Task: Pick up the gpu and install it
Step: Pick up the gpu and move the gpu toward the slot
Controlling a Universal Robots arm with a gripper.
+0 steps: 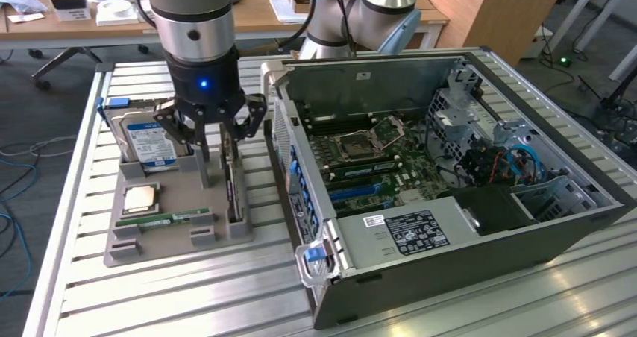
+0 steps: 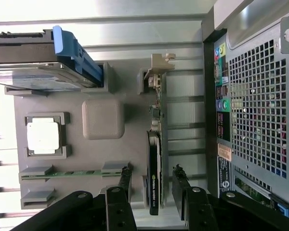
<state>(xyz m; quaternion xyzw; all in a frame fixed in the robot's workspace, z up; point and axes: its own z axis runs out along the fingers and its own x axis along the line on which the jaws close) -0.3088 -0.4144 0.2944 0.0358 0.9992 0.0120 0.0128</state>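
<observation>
The gpu (image 2: 154,163) stands on its long edge in a slot of the grey holder tray (image 2: 103,118), its black cooler face and green board seen edge-on. In the exterior view the gpu (image 1: 234,199) sits at the tray's side nearest the computer case. My gripper (image 1: 218,174) hangs straight down over it. In the wrist view my gripper (image 2: 152,171) is open, with one black finger (image 2: 125,185) on each side of the card and a visible gap on both sides. Nothing is held.
On the same tray are a silver hard drive (image 1: 148,139) with a blue-white label, a CPU (image 1: 139,197) and a green memory stick (image 1: 164,219). The open computer case (image 1: 448,203) lies close by at the exterior view's right, its motherboard (image 1: 363,154) exposed.
</observation>
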